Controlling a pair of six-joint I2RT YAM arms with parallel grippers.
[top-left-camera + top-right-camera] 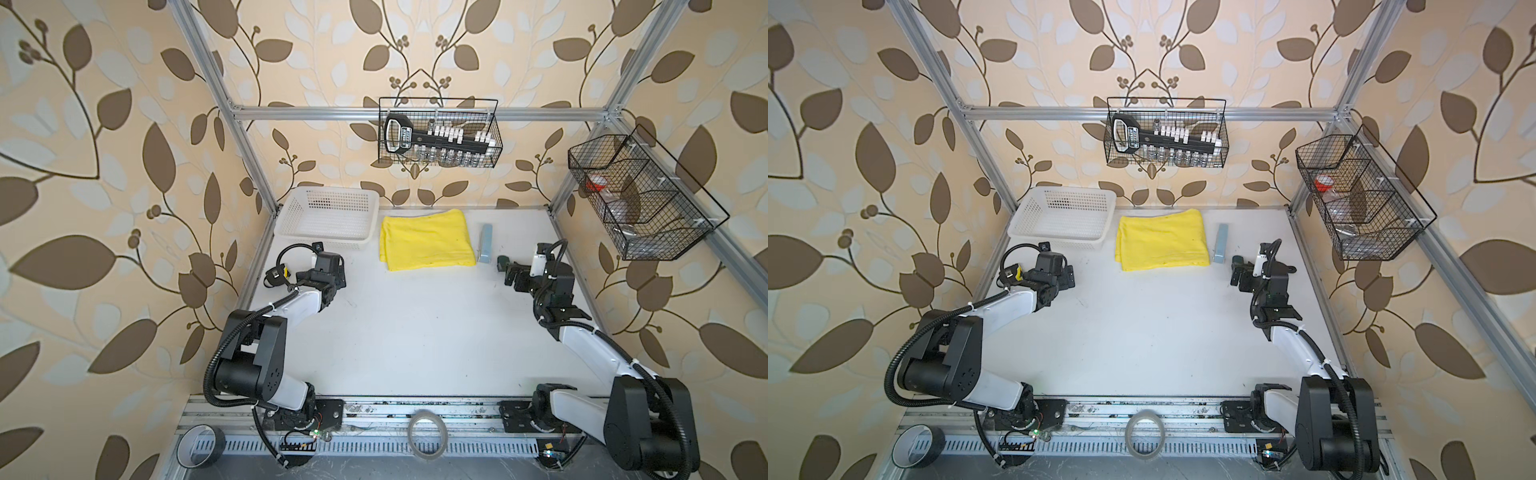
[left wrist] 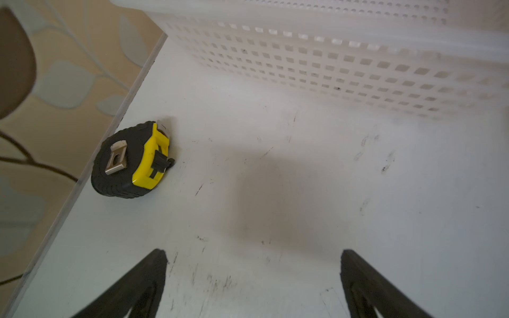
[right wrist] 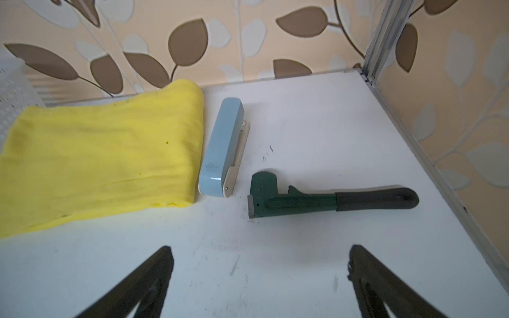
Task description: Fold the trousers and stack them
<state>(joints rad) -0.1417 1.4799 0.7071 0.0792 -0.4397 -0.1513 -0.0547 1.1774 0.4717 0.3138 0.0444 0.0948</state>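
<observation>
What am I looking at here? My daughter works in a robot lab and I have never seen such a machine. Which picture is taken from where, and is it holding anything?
This is a robot with a left arm and a right arm, mounted at the near edge of a white table. Each arm ends in a two-fingered gripper. Both top views look down on the whole scene from above. The other two pictures come from small cameras on the wrists, looking out past the black fingers.

On the table lie folded yellow trousers, with a white basket on one side and a blue stapler on the other. There is also a green wrench and a tape measure.

The left gripper and the right gripper are both open and hold nothing.
</observation>
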